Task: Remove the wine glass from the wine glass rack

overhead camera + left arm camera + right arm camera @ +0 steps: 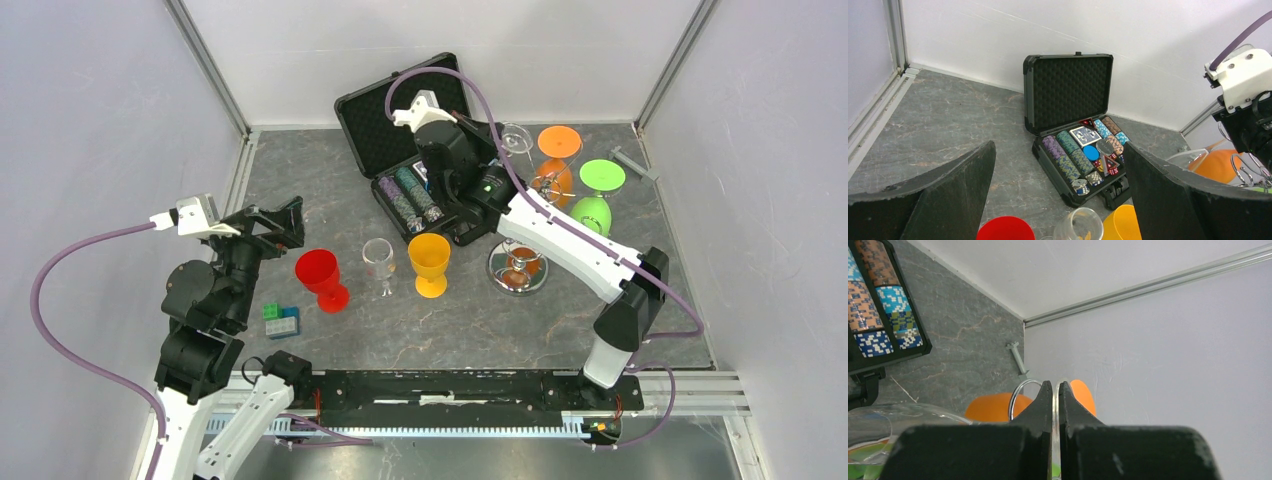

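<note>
Wine glass (515,138), mostly hidden near worktop's far edge beside wine glass rack (517,283); right gripper (1055,385) pinches its thin clear edge; left gripper (1059,147) spread.

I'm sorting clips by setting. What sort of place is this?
Probably a robot lab test cell, not a home: bare white walls in aluminium framing, left arm and right arm mounted along a base rail, odd props like a chip case and red goblet.
</note>
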`<state>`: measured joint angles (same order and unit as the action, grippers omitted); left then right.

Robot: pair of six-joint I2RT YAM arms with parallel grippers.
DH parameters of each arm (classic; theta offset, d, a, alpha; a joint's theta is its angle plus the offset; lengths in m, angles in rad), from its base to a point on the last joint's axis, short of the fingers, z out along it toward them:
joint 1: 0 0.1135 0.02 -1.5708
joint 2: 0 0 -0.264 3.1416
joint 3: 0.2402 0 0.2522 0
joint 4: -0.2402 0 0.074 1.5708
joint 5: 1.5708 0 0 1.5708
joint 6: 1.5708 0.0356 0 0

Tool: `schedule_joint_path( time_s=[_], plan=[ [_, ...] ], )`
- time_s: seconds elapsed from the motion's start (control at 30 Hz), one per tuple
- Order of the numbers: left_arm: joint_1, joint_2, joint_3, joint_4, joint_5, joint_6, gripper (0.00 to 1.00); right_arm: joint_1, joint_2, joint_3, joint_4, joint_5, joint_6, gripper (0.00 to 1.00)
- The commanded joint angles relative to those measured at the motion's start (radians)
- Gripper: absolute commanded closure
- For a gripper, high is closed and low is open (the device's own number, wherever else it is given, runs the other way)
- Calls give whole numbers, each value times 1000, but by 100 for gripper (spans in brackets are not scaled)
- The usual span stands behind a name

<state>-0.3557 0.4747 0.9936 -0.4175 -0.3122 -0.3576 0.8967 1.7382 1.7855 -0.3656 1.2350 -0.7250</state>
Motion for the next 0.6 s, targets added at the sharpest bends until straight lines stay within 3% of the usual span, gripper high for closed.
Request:
schedule_joint_path(
  time_s=[0.0,0.27,0.57],
  plan=[
    [-1,-3,-1,32,1,6,0,1,-38,-3,167,-13,-75,100],
    [-2,-10,-3,25,-1,8,0,-28,-5,-20,321,42,-201,100],
    [-1,-2,-6,33,10,0,0,-63,-8,-20,290,43,-173,100]
  ],
)
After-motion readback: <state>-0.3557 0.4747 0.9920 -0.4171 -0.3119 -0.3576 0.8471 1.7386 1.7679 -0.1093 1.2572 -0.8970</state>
